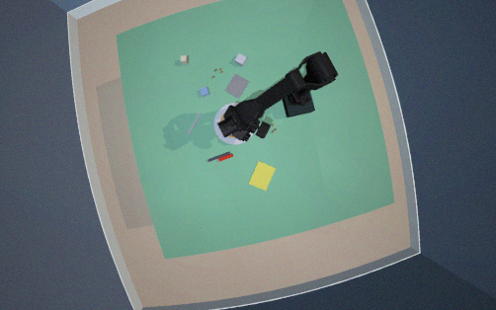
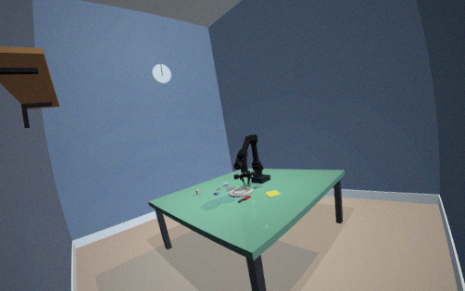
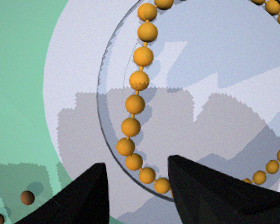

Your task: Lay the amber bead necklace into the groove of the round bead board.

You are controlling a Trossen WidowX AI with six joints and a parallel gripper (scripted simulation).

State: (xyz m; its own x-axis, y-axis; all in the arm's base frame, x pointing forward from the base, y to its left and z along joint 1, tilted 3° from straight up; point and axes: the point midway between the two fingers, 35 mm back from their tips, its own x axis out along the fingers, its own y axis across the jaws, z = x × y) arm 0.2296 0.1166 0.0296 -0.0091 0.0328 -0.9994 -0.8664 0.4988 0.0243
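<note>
The round white bead board (image 1: 225, 138) (image 2: 232, 195) (image 3: 71, 50) lies flat below the arm. The amber bead necklace (image 3: 139, 80) lies on it as a loop. In the wrist view its left stretch runs inward of the groove, on the centre disc; the beads at the lower left lie close to the groove's outer edge. The far right of the loop is cut off. My gripper (image 3: 138, 169) (image 2: 246, 185) is partly open over the lower left of the loop, with beads visible between the fingertips but not gripped. The arm hides its fingertips in the top view.
A red and dark tool (image 1: 225, 157) (image 2: 247, 198) and a yellow square (image 1: 262, 176) (image 2: 272, 194) lie near the board. A grey square (image 1: 237, 85), a blue block (image 1: 204, 91), a thin stick (image 1: 194, 123), a white cube (image 1: 240, 59) and brown beads (image 3: 27, 197) lie around it.
</note>
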